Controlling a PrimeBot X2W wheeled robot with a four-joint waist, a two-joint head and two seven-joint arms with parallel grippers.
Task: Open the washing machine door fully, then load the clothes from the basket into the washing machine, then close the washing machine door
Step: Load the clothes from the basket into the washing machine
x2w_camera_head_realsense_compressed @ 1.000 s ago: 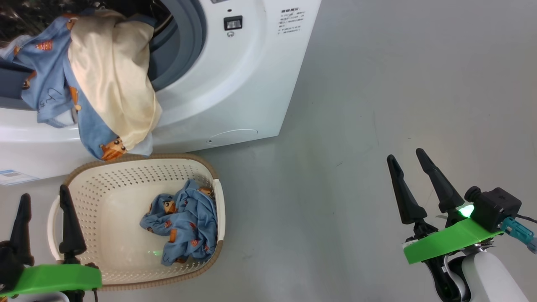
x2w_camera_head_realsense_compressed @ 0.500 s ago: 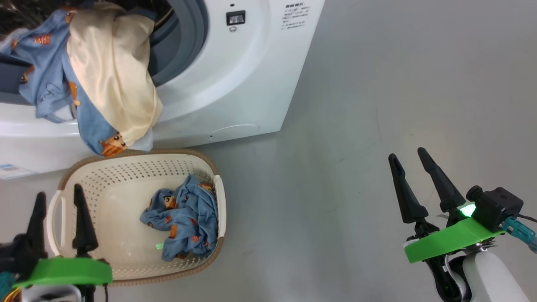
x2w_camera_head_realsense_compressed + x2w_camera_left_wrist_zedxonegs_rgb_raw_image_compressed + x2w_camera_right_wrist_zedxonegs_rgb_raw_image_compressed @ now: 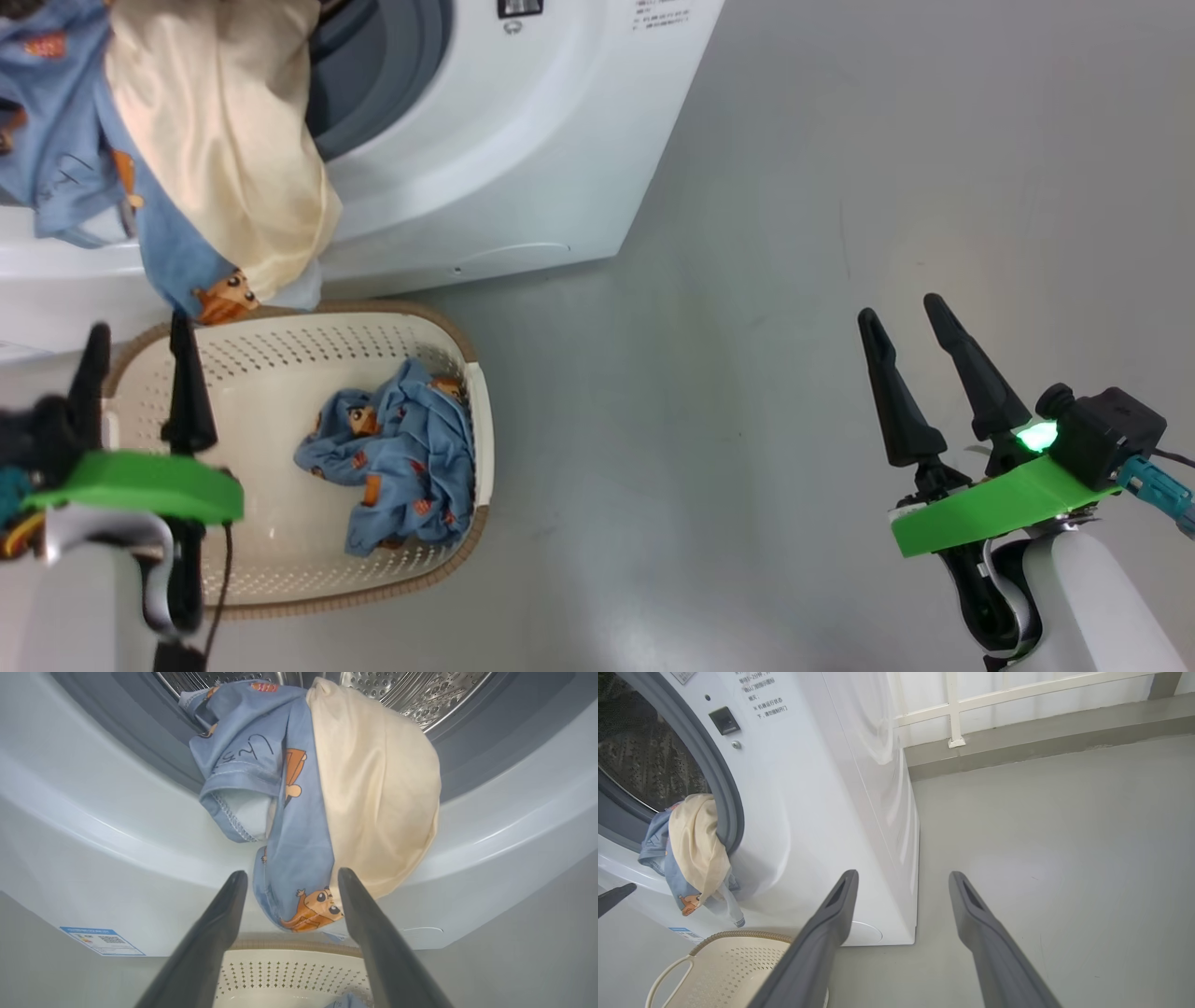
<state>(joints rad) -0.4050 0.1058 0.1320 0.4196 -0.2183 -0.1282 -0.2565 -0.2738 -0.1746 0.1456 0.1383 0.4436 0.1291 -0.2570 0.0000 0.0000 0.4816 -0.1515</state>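
Floor (image 3: 747, 233) bears the basket (image 3: 308, 345), one garment (image 3: 392, 457) inside; other clothes (image 3: 215, 140) overhang the washing machine (image 3: 523, 140) mouth. Left gripper (image 3: 138, 325), right gripper (image 3: 899, 308): jaws apart, empty.

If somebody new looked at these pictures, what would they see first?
Probably the cream and blue clothes spilling out of the open washing machine, dangling over the basket on the floor. One blue printed garment lies crumpled in that basket. The left gripper hangs open by the basket, the right gripper open over grey floor.
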